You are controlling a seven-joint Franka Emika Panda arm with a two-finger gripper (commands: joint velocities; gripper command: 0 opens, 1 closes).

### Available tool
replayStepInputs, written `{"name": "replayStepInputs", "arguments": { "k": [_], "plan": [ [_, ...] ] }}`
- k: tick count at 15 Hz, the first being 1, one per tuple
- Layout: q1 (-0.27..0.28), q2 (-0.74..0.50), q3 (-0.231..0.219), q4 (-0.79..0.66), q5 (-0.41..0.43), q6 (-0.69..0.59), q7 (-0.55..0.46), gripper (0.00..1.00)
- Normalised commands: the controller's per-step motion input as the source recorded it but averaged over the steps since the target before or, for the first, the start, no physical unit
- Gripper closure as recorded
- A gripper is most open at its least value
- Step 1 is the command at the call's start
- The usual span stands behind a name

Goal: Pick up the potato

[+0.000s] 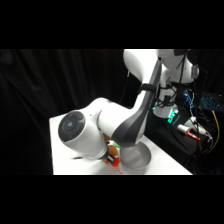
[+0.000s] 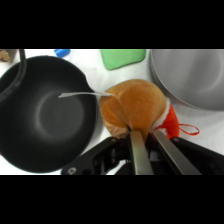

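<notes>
Trouble could come from the dark bowl (image 2: 45, 112) left of the pincer (image 2: 146, 134). The potato (image 2: 135, 107) sits right at its fingertips, touching that bowl. The fingers look nearly closed on its near edge, so the round potato may slip out sideways toward the grey bowl (image 2: 192, 75).

You've got a white table (image 1: 62, 150) under everything, its top running from the far left corner down to the near right. On it, near the right side, sits a grey bowl (image 1: 135, 159), the arm crossing in front of part of it. From the wrist you see a black bowl (image 2: 45, 112) on the left, a wire-like handle arcing over its rim. Just right of it lies the potato (image 2: 135, 107), with a red piece (image 2: 172, 124) tucked at its right side. Beyond it there's a green thing (image 2: 122, 57) and a small blue thing (image 2: 61, 52).
</notes>
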Motion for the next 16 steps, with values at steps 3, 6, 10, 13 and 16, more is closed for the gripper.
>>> {"name": "replayStepInputs", "arguments": {
  "k": [3,6,10,13,16],
  "plan": [
    [-0.024,-0.53,0.024,-0.35,-0.073,-0.08,0.1,0.96],
    [-0.055,-0.5,0.045,-0.34,-0.034,-0.03,0.1,0.95],
    [-0.084,-0.35,0.075,-0.24,0.046,0.01,0.1,0.97],
    [-0.077,-0.24,0.085,-0.17,0.07,0.05,0.09,0.97],
    [-0.076,-0.16,0.092,-0.1,0.095,0.03,0.06,0.97]
  ]
}}
